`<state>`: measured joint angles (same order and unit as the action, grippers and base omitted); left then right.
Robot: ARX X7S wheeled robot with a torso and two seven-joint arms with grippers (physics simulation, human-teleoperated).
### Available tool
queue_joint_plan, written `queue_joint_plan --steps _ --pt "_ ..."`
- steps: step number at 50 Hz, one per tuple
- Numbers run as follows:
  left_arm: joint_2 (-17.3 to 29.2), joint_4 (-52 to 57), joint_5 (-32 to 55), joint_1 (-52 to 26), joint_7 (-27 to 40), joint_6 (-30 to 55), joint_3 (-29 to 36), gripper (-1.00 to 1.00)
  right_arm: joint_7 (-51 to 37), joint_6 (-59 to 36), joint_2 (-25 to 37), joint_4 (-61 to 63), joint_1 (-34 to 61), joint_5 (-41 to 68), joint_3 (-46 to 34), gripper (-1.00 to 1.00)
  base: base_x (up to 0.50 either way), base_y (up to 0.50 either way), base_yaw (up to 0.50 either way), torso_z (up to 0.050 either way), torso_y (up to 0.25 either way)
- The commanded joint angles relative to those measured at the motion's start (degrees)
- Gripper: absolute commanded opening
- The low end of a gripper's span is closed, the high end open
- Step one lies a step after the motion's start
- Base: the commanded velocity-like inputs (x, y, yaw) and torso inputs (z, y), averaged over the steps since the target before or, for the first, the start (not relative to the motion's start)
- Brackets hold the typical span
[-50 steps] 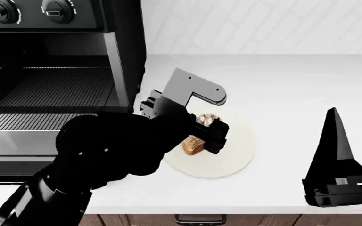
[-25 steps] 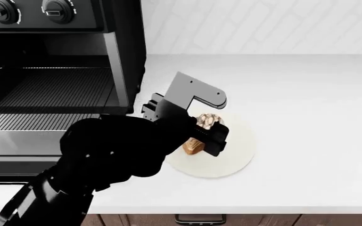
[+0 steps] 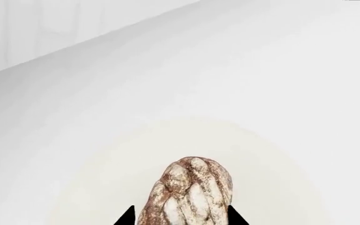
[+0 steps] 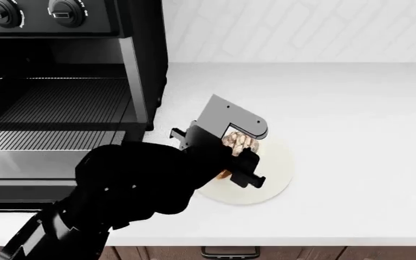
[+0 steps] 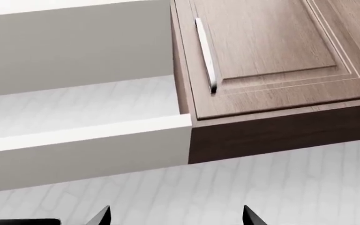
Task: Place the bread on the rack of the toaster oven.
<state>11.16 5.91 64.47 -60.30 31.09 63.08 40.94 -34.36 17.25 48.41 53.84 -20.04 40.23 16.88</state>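
Our left wrist view shows the left gripper [image 3: 178, 221] jaws closed around one bread [image 3: 189, 194]; right gripper [image 5: 176, 216] jaws spread, empty.

Head looks down; left wrist close; both share bread [image 4: 238, 143].

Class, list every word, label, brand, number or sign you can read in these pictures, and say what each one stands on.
None can be read.
The toaster oven has white tick marks around its two knobs, too small to read.
The bread, plate and cabinet door carry no text.
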Motion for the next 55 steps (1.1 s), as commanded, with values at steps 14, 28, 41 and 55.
queue_joint_plan --steps 14,28,41,55 --pt "0.6 4.8 3.6 -0.4 4.1 1.3 -1.1 -1.0 0.7 0.3 0.0 0.9 -1.2 -0.5 -0.5 1.0 0.0 0.0 0.0 0.0 0.0" --pt "0.6 14.1 18.9 -3.1 16.9 5.2 -9.3 -1.0 1.5 0.6 0.9 1.5 -1.5 0.4 -0.8 1.0 0.0 0.0 0.0 0.0 0.0" --pt "3.2 22.8 41.8 -8.8 33.3 2.3 -13.7 -1.0 1.1 -0.1 2.8 3.3 -1.6 1.0 -0.8 1.0 0.0 0.0 0.0 0.0 0.0" --pt "7.9 25.0 49.1 -11.1 37.8 -0.9 -16.6 -1.0 0.4 -2.1 3.5 2.3 4.0 0.6 -5.9 1.0 0.0 0.0 0.0 0.0 0.0"
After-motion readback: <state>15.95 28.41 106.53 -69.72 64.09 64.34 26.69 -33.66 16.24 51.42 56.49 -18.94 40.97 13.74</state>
